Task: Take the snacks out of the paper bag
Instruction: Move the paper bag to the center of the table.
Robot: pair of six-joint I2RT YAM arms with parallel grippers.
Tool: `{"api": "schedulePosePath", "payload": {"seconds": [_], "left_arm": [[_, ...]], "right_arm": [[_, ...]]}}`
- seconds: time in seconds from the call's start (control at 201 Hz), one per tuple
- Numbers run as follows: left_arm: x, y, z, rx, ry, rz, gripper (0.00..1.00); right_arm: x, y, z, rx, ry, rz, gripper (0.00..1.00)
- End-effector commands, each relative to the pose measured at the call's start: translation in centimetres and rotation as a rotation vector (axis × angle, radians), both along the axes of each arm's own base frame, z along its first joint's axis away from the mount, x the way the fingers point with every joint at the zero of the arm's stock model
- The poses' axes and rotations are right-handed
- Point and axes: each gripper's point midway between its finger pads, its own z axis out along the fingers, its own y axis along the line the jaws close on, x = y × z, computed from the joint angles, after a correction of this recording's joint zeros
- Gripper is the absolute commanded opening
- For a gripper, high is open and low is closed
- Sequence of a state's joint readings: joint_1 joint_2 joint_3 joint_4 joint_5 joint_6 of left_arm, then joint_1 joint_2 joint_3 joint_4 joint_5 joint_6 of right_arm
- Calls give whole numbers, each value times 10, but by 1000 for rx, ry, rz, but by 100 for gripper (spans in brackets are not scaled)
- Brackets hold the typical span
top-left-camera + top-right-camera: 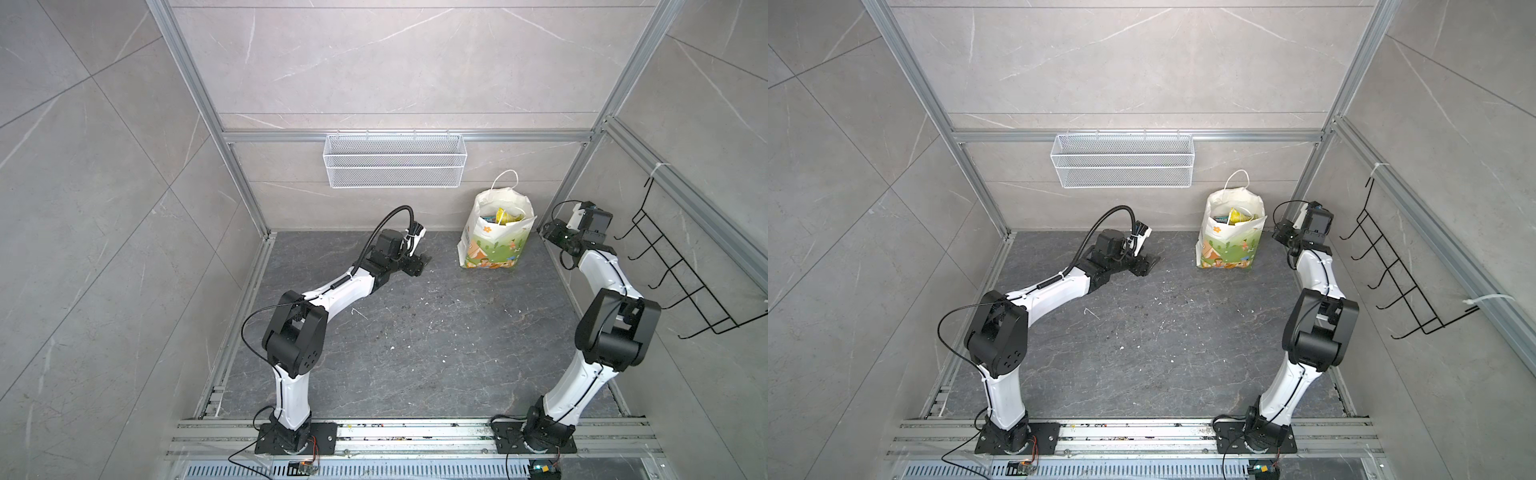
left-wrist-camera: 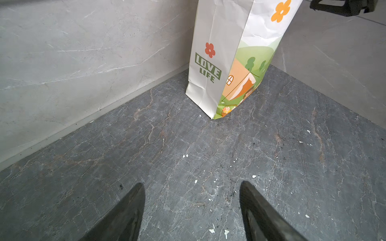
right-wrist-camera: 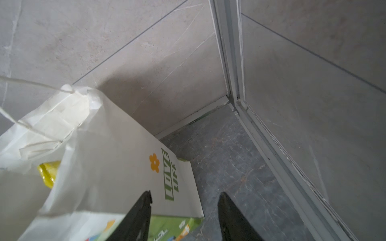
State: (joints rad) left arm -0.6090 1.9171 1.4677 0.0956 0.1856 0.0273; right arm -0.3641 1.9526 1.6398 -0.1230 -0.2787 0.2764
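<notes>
Left arm (image 1: 332, 291) reaches low over the desk (image 1: 415, 332), left fingers (image 2: 129, 212) spread, empty. Right arm (image 1: 598, 270) raised beside the upright bag (image 1: 496, 243), right fingers (image 3: 140, 215) spread, empty. The snacks (image 1: 503, 217) sit inside the bag

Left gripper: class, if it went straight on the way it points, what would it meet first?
Probably the paper bag, at its lower corner; only bare floor lies between it and the left gripper.
</notes>
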Motion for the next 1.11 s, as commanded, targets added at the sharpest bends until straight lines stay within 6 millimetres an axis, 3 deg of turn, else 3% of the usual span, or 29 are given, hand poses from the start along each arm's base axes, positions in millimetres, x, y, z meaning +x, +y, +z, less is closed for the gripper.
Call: {"api": "schedulePosePath", "payload": {"seconds": [0.0,0.149,0.433,0.463,0.538,0.781,0.946,1.105], "left_arm": [[-3,5,19,-40,-33,19,73],[-6,8,19,-24,-31,25,73],[-3,8,15,-8,-29,27,72],[-3,7,14,-8,-27,25,72],[-3,7,13,-9,-24,25,72],[-3,9,7,10,-30,26,72],[-3,7,6,15,-36,16,72],[-1,7,3,20,-24,24,71]], "right_arm": [[22,2,-13,-7,6,64,45],[54,-7,-39,-31,9,71,38],[121,10,-63,-41,-39,250,29],[127,14,-77,-23,-26,289,29],[141,25,-74,14,-71,369,29],[152,57,-111,169,-167,516,30],[151,88,-112,191,-168,602,32],[151,90,-121,264,-142,585,33]]}}
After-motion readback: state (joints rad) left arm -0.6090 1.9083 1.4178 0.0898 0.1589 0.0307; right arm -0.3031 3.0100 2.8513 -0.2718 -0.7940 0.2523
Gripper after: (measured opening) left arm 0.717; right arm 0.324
